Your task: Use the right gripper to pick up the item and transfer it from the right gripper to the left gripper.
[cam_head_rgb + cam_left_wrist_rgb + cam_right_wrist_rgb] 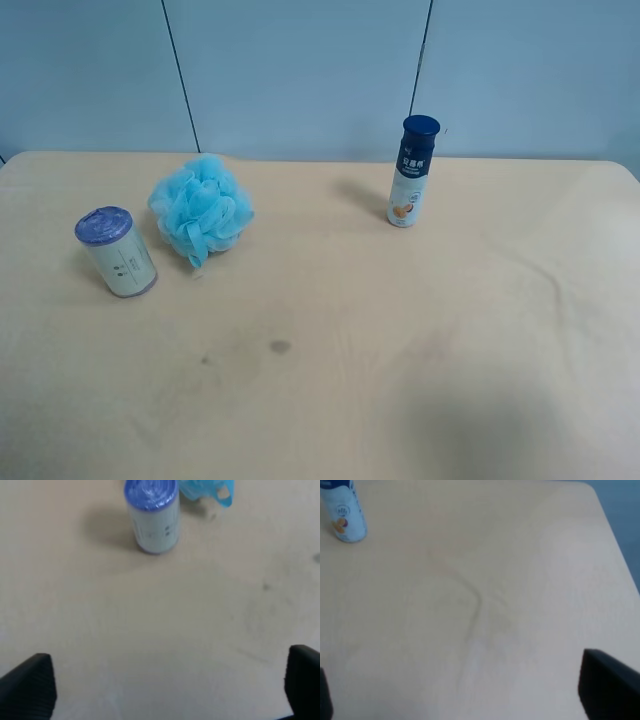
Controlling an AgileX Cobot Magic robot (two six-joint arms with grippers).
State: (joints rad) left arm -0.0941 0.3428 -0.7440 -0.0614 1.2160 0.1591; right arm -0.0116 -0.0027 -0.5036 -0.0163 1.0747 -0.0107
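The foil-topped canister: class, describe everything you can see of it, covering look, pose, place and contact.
The canister is a short cream-white cylinder with a crinkled, shiny purple-blue foil top and a few small dark printed marks on its side. It stands upright on the pale tabletop, casting a soft shadow. The fluffy light-blue bath pouf sits close beside it, apart. Nothing else touches it; no gripper is near it.

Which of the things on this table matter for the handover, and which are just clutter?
For the job:
- canister with the foil top
- right gripper, open
- left gripper, open

Just lying about:
- blue bath pouf
- navy-capped bottle
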